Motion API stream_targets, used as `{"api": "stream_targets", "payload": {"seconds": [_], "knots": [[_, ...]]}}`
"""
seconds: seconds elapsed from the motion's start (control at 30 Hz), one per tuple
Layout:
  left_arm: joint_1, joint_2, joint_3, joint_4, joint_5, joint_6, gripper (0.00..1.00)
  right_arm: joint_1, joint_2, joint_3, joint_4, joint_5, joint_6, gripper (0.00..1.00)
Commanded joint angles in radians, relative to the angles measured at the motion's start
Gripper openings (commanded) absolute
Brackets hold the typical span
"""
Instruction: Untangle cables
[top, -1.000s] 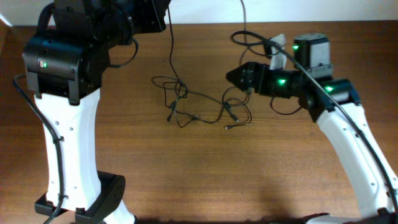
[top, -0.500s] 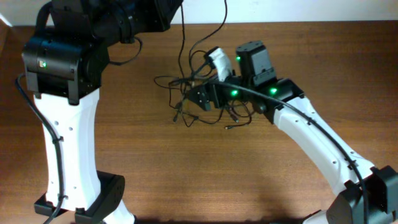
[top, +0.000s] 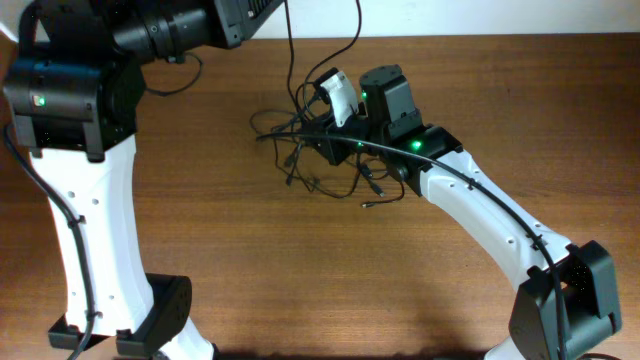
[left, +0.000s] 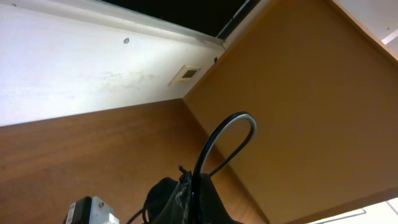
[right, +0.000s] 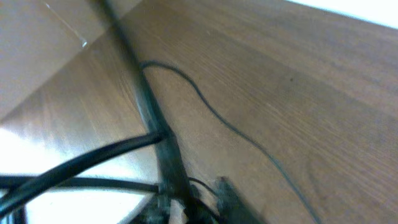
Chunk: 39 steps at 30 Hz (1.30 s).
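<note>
Cables (top: 300, 165) lie bunched in a loose knot on the wooden table (top: 300, 280), a little behind its middle, with thin loops spreading to both sides. Two strands (top: 291, 50) run from the bunch to the top edge of the overhead view, close to the end of the left arm (top: 75, 100). A small plug end (top: 369, 203) rests on the table at the near right edge of the bunch.

The right arm (top: 480, 205) reaches in from the lower right corner, and the right gripper (top: 325, 148) sits directly over the knot, among the cords. Its dark body covers the fingers from above, so it cannot be told whether it is wide, narrow or holding a cord. A white block (top: 340, 97) sits on the wrist just behind it. The right wrist view is blurred. It shows thick dark strands crossing close to the lens and one thin cord (right: 211, 109) curving flat across the wood grain.

In the left wrist view the left gripper (left: 186, 202) appears only as a dark mass at the bottom edge, with a black loop (left: 230, 134) arching up from it against the table and a pale wall (left: 74, 68). Whether its fingers grip that loop cannot be told.
</note>
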Motion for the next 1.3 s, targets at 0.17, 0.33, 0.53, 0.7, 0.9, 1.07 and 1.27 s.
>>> {"api": "stream_targets", "payload": {"seconds": [0.17,0.33,0.53,0.7,0.9,1.07,1.27], "knots": [[0.084,-0.016,0.002,0.094,-0.016,-0.009,0.00,0.004,0.011,0.002,-0.192,0.222,0.218,0.04],[0.122,-0.017,0.002,0.153,-0.016,-0.027,0.00,0.004,0.024,0.000,-0.284,0.241,0.220,0.04],[0.211,-0.017,0.002,0.166,-0.016,-0.028,0.00,0.003,0.071,-0.002,-0.348,0.271,0.220,0.04],[0.288,-0.017,0.002,0.180,-0.016,-0.028,0.00,0.003,0.094,-0.005,-0.379,0.271,0.219,0.04],[0.347,-0.017,0.002,0.181,-0.016,-0.027,0.00,0.003,0.094,-0.005,-0.414,0.271,0.219,0.15],[0.348,-0.017,0.002,0.180,-0.017,-0.027,0.00,0.003,0.094,-0.005,-0.416,0.271,0.219,0.39],[0.348,-0.017,0.002,0.179,-0.016,-0.027,0.00,0.003,0.094,-0.005,-0.415,0.271,0.219,0.04]]}}
